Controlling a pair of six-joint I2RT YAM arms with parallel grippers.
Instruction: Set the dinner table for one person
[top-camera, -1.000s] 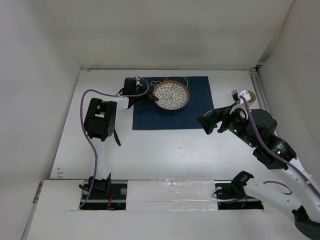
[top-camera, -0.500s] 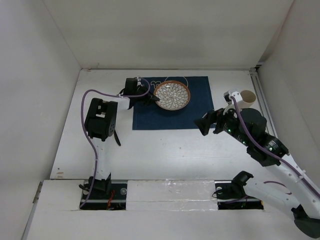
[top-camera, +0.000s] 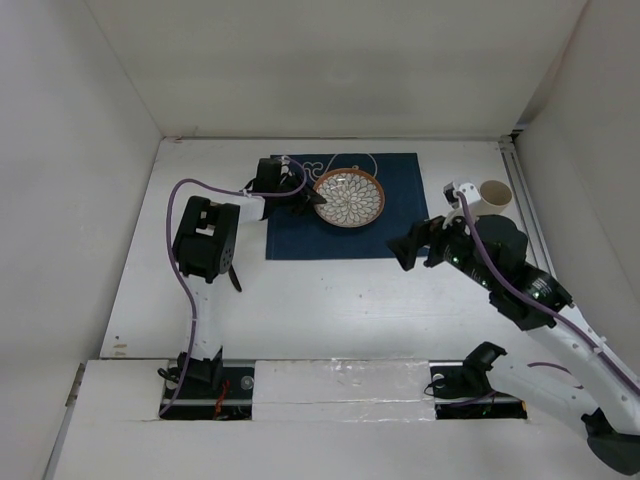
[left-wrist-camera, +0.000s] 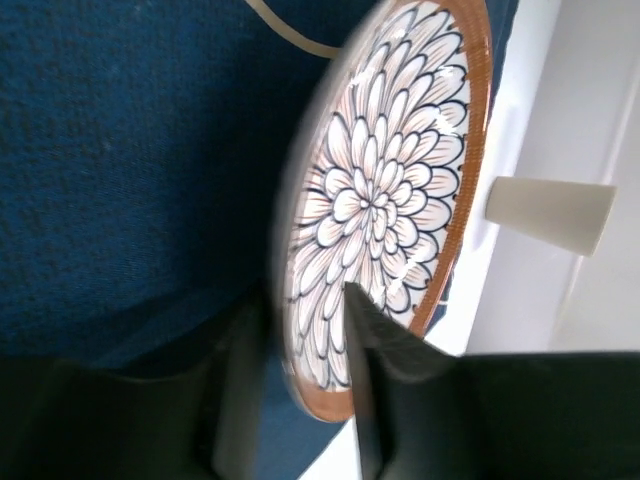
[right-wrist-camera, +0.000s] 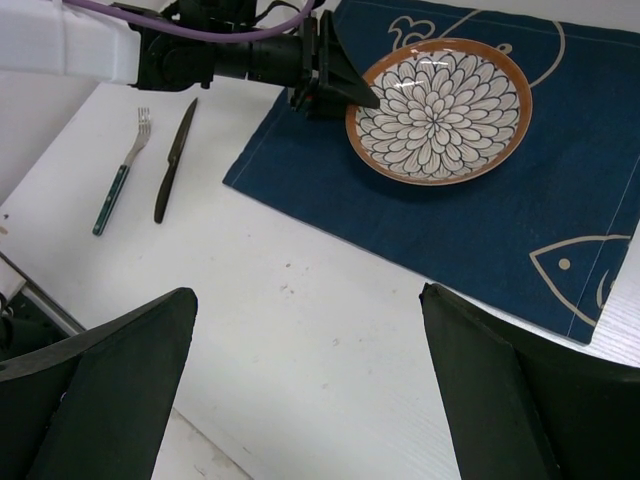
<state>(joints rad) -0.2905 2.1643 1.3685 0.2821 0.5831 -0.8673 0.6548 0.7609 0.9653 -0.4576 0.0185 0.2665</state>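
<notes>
Plate (top-camera: 349, 197) on placemat (top-camera: 400, 228), placemat on dinner table (top-camera: 330, 300); cup (top-camera: 495, 194) right of placemat; fork (right-wrist-camera: 122, 170) beside knife (right-wrist-camera: 175, 160), left of placemat

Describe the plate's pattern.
The plate has dark-outlined flower petals on white and an orange-brown rim; clearest in right wrist view.

Nothing legible anywhere on the dinner table (right-wrist-camera: 300, 300) or the things lying on it, no word, brand, label or number (only white line drawings of fish on the blue placemat (right-wrist-camera: 480, 230), far side and near right corner, and a painted petal pattern on the plate (right-wrist-camera: 438, 110), neither a readable sign).
</notes>
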